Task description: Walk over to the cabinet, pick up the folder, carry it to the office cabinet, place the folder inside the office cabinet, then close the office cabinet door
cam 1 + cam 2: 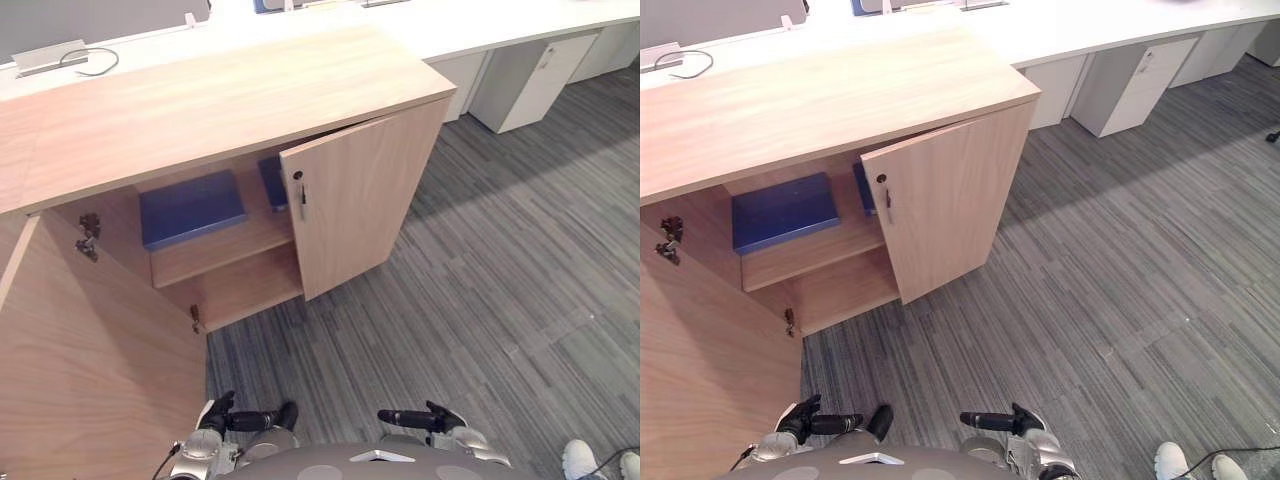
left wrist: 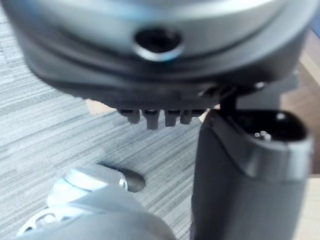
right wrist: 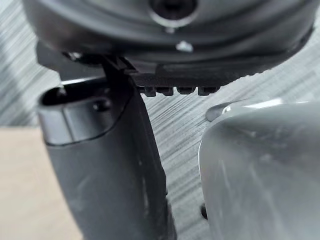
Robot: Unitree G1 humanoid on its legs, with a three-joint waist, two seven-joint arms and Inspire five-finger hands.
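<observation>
Folder (image 1: 190, 208), blue, lies flat on the upper shelf (image 1: 225, 252) inside the wooden cabinet (image 1: 200, 100), towards the cabinet's left half and touching neither hand; a second blue folder (image 1: 272, 182) lies on the same shelf just beside it, its far part hidden behind the right door (image 1: 355, 200); both doors stand open, the right door swung partway out with a small dark lock and handle near its free edge, the left door (image 1: 90, 370) swung wide so that its inner face reaches the lower left of the head views; the lower compartment under the shelf shows bare wood; the left hand (image 1: 232, 420) hangs low in front of the robot over the grey striped carpet (image 1: 480, 280), well apart from the cabinet, its fingers (image 2: 151, 119) straight and spread from the thumb, holding nothing; the right hand (image 1: 435, 418) hangs level with it, fingers (image 3: 186, 90) likewise straight and empty, the two hands pointing towards each other; behind the cabinet runs a long white surface (image 1: 480, 25) with a white drawer unit (image 1: 530, 80) beneath it; a person's white shoe (image 1: 580, 460) shows on the carpet at the lower right.
</observation>
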